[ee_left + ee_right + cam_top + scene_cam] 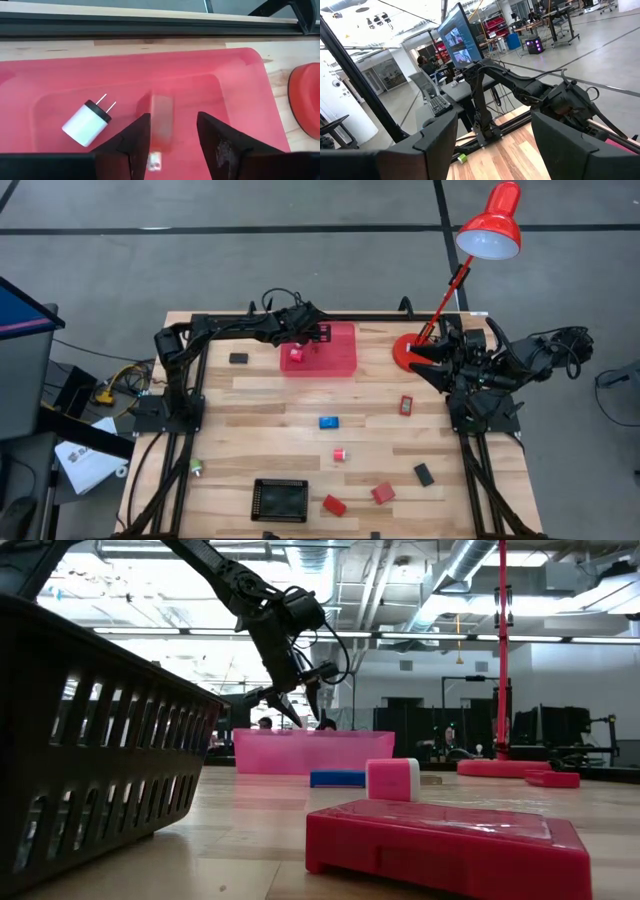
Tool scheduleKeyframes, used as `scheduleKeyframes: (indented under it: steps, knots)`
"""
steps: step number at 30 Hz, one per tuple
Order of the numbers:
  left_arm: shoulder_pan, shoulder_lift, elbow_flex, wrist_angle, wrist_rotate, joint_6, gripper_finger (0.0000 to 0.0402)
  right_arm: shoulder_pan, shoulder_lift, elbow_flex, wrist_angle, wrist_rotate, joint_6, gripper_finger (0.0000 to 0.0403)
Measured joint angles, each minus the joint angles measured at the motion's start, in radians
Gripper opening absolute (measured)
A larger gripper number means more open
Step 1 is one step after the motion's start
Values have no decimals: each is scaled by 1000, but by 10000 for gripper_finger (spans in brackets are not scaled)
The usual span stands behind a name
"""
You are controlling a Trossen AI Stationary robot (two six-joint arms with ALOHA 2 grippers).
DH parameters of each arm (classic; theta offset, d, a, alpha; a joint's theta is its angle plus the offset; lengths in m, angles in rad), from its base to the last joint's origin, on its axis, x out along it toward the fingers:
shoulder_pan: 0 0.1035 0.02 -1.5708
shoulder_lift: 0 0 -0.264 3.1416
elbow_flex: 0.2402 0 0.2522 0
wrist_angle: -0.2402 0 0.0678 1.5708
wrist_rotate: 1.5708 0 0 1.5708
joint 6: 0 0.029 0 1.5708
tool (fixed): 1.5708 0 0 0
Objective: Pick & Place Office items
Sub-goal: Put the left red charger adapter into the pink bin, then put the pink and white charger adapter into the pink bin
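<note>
Pink translucent bin sits at the table's far edge, the left gripper hanging over it.

Left of the bin lies a black rectangle; above the bin's far middle part the left gripper's fingers stand narrowly apart, holding nothing, over a blurred red item just let go, with a white plug adapter (prongs up) resting inside to their left. Nearer the camera than the bin lie a blue block and red blocks. Right of the bin, by the red lamp, the right gripper waits, spread wide and empty.

place: lab/workshop | evidence: exposed ceiling ducts, monitors, workbenches
</note>
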Motion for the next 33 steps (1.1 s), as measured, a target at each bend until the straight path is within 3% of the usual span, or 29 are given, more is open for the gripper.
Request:
scheduleKeyframes:
  steps: [10,12,15,19,21,24,28,33]
  knots:
    - [2,-4,-1,52,56,0,172,1,0,0,0,0,0,249]
    - [8,-17,-2,97,149,6,175,2,0,0,0,0,9,249]
    - [10,-51,-1,185,387,102,177,9,0,0,-1,0,11,249]
    - [-54,-118,-6,187,738,382,171,24,0,0,-1,0,11,249]
    - [-122,-178,-33,164,799,483,166,33,0,0,-4,0,14,249]
    - [-232,-264,-103,114,751,547,162,42,0,0,-35,14,43,249]
    - [-387,-367,-222,19,447,468,161,42,-1,0,-154,34,159,249]
    - [-585,-463,-383,28,269,350,162,42,2,-1,-299,34,310,249]
